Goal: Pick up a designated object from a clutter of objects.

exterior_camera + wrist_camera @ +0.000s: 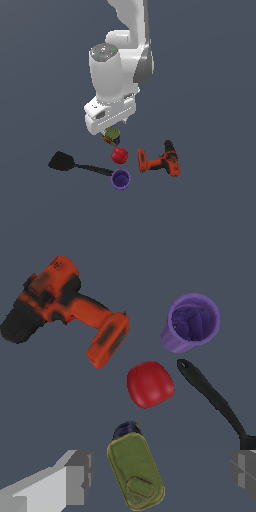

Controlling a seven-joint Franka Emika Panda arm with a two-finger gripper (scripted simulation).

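Jaws of the gripper [160,476] stand wide apart, holding nothing, with the tin can [135,471] lying between them. Its long axis runs roughly eleven to five o'clock across the gap. The red ball [150,384] sits just beyond, toward twelve; the purple cup [191,322] farther off.

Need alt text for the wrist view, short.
Seen from above, the open gripper straddles an olive-topped tin can, one grey finger on each side, not touching it. Beyond the can lie a red ball, a purple cup, an orange-and-black drill and a black spatula handle.
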